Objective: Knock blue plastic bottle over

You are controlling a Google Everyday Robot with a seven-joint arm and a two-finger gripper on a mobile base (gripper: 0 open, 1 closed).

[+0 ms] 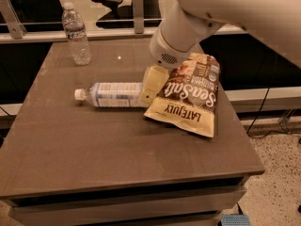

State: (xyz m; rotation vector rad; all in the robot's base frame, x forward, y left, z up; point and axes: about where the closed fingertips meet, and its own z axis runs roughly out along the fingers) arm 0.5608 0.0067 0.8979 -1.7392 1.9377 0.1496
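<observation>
**Bottle's already down, gripper lifting away from its base end**

Moving the arm away. The gripper (pixel 148 92) hangs low over the table (pixel 117 149), set at a slant off that big white arm (pixel 188 27). Honestly can't tell whether it's open or closed from this angle, it just reads as one cream-coloured block. It doesn't look like it's holding anything.

Right at its tip is the base end of the blue plastic bottle (pixel 115 94). The gripper covers that end as it lifts away.

The bottle lies flat on its side near the middle of the table. Its long axis runs straight away from the gripper toward the left of the view, and the white cap (pixel 80 94) is at the far end.

On the gripper's other side is the chip bag (pixel 188 95), just beside it. The slim bottle (pixel 76 34) stands upright at the back corner, well apart from everything.

My read: the knock-over looks done. If anything's left, it's lifting clear without rolling the bottle or dragging the bag.
</observation>
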